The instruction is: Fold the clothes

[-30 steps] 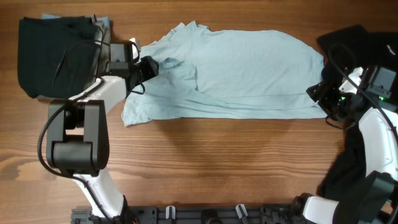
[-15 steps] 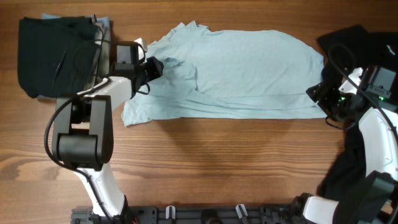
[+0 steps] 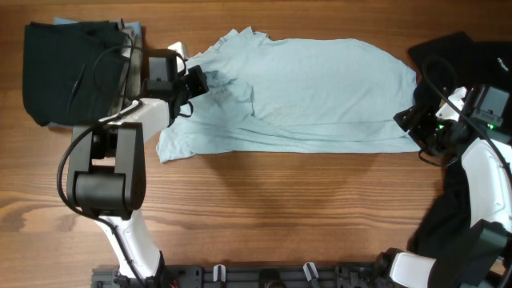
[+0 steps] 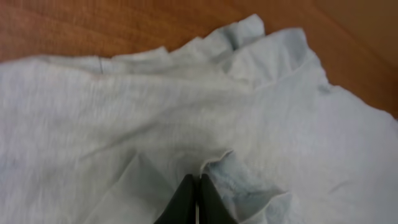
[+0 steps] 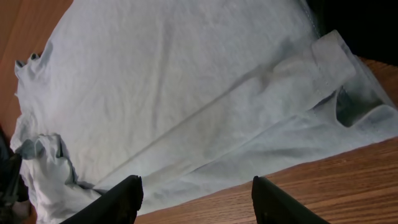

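L gripper (image 4: 196, 198): jaws closed, empty, just above a fabric fold at the left end of the light-blue T-shirt (image 3: 312, 88). Shirt lies spread across the far half of the table (image 3: 264, 208). R gripper (image 5: 199, 202): jaws apart, empty, above the shirt's right, near edge. Black T-shirt (image 3: 72, 68) sits far left.

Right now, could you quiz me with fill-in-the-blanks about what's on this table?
The shirt spread on the table is light ____.
The left gripper is ____ just above a fold of the shirt.
The right gripper, at the shirt's other end, has its jaws ____.
The garment beside the left arm is ____.
Missing words: blue; shut; open; black.
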`<state>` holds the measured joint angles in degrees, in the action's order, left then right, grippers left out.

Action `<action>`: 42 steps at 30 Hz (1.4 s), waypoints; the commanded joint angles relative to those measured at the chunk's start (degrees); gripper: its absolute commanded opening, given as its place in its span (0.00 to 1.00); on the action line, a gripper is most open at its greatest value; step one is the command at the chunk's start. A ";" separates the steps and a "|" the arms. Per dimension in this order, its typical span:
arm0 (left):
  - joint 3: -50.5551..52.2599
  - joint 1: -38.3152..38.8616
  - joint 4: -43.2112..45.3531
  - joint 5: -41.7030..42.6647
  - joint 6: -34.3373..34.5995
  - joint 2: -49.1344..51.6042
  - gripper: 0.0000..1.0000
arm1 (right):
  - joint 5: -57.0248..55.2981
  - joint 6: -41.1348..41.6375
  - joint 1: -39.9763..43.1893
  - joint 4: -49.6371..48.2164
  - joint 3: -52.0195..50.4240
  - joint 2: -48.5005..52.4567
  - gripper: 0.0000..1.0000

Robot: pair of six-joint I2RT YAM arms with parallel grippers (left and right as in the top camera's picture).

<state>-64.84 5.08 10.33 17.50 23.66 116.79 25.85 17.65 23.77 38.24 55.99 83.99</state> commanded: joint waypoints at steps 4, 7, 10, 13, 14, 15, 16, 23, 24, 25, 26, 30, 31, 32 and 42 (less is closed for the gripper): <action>-0.55 -0.11 6.64 -0.85 4.55 0.57 0.04 | -1.95 -0.98 -0.20 -0.09 0.72 0.20 0.61; -0.55 -0.11 7.93 -0.79 5.38 0.55 0.12 | -2.10 -0.98 -0.20 -0.11 0.72 0.20 0.61; -0.55 -0.17 5.88 1.16 5.18 0.02 0.23 | -2.08 -0.96 -0.20 -0.13 0.72 0.20 0.61; -0.55 -0.46 -0.66 1.38 3.98 -1.66 0.27 | -2.08 -1.11 -0.20 0.33 0.72 0.20 0.61; -0.55 -0.48 -2.78 1.31 3.04 -2.19 0.17 | -2.08 -1.11 -0.20 0.35 0.72 0.20 0.61; -0.55 -0.48 -6.29 0.81 1.20 -2.89 0.04 | -2.08 -1.11 -0.20 0.35 0.72 0.20 0.61; -0.55 -0.48 -7.82 0.66 0.39 -3.06 0.04 | -2.08 -1.09 -0.20 0.33 0.72 0.20 0.61; -0.52 -0.31 -10.97 0.66 -0.94 -1.44 0.04 | -2.08 -1.09 -0.20 0.00 0.72 0.20 0.61; -0.52 -0.31 -10.78 0.48 -0.94 -1.03 0.04 | -2.08 -1.07 -0.20 0.02 0.72 0.20 0.62; -0.52 -0.33 -10.58 0.48 -0.94 -0.61 0.04 | -2.08 -1.01 -0.20 0.07 0.72 0.20 0.62; -0.52 -0.31 -10.27 0.46 -0.94 -0.11 0.04 | -2.08 -0.98 -0.20 0.17 0.72 0.20 0.61; -0.52 -0.31 -6.01 0.50 0.00 1.95 0.04 | -2.10 -1.01 -0.20 0.20 0.72 0.20 0.61; -0.52 -0.31 -4.37 0.48 0.90 2.10 0.04 | -2.10 -1.01 -0.20 0.17 0.72 0.20 0.61; -0.52 -0.31 -2.60 0.48 1.27 2.19 0.04 | -2.10 -1.01 -0.20 0.17 0.72 0.20 0.61; -2.25 -1.29 9.51 4.28 4.22 1.79 0.04 | -4.07 -1.20 -0.20 0.26 0.72 0.20 0.61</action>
<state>-65.39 4.86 20.08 18.22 26.11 118.34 23.83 17.63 23.77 38.17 55.99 83.99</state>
